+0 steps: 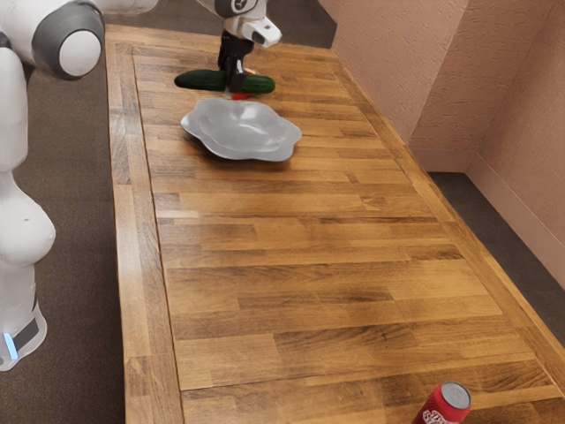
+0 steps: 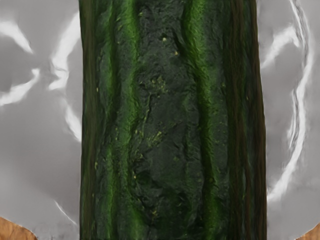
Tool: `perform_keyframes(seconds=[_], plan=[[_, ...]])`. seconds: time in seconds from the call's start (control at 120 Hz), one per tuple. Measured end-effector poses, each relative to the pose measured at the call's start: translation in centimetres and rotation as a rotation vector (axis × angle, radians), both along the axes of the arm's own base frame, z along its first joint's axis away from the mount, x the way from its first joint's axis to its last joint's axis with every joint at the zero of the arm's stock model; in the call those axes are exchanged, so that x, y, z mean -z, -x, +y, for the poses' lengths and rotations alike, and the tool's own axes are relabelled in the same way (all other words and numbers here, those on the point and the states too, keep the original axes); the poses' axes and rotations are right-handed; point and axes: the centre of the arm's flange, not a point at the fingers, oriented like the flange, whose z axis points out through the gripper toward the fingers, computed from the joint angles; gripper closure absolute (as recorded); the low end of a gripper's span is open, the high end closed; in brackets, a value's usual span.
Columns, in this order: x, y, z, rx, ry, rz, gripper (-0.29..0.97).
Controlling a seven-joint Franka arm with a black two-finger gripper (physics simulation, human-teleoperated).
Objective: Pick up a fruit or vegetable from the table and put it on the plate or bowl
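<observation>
1. Nearest the exterior camera, at about 5 o'clock in that view, a red soda can (image 1: 444, 405) stands by the tabletop (image 1: 309, 291) edge. It is well apart from the work, so we judge it needs no thought.
2. Farther on, toward 11 o'clock, the grey plate (image 1: 240, 131) with its wavy rim lies flat on the wood. This is where we are headed.
3. Just past the plate, at its 12 o'clock in the exterior view, is the cucumber (image 1: 201, 79), lying level with its ends toward 9 and 3 o'clock. In the wrist view grey plate shows on both sides of it and wood only at two corners. From this we judge that it hangs over the plate, off the tabletop.
4. Farthest, the pincer (image 1: 234, 79) comes down from above and is clamped on the cucumber's middle, its fingers set narrow against the two flanks.
5. For the placing we should:
   - descend straight down and keep the cucumber level;
   - aim its middle at the plate's hollow, because a long fruit resting on the raised rim may see-saw or roll off;
   - let go only when it is almost touching the plate;
   - open gently, then rise straight toward 12 o'clock so neither finger drags it.
</observation>
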Motion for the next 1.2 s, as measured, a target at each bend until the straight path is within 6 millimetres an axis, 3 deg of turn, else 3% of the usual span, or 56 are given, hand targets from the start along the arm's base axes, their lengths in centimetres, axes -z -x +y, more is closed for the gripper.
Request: perform_keyframes(seconds=[0.033, 0.067, 0.175, 0.233, 0.283, 0.425, 0.525, 0.667, 0.808, 0.842, 0.975, 1.108, 1.158, 1.2], plan=[[0.3, 0.5, 1.1, -0.005, 0.008, 0.002, 0.49], [0.5, 0.0, 0.5, 0.024, 0.016, 0.004, 0.49], [1.0, -4.9, -7.3, 0.227, 0.034, 0.011, 0.49], [1.3, -6.2, -9.5, 0.292, 0.040, 0.014, 0.49], [1.5, -6.1, -8.9, 0.299, 0.045, 0.016, 0.49], [2.4, -4.7, -3.8, 0.260, 0.059, 0.018, 0.50], [3.2, -4.5, -2.7, 0.271, 0.072, 0.023, 0.50], [4.4, -4.2, 0.4, 0.268, 0.100, 0.014, 0.50], [4.2, -4.4, 1.1, 0.301, 0.103, 0.002, 0.50], [4.1, -4.5, 1.1, 0.310, 0.102, 0.000, 0.49], [4.2, -4.1, 1.4, 0.333, 0.107, 0.001, 0.20], [3.9, -4.0, 1.1, 0.359, 0.109, 0.000, 0.08], [2.5, -3.8, -1.3, 0.389, 0.095, -0.003, 0.06], [0.1, -4.4, -6.8, 0.454, 0.071, -0.003, 0.04]])
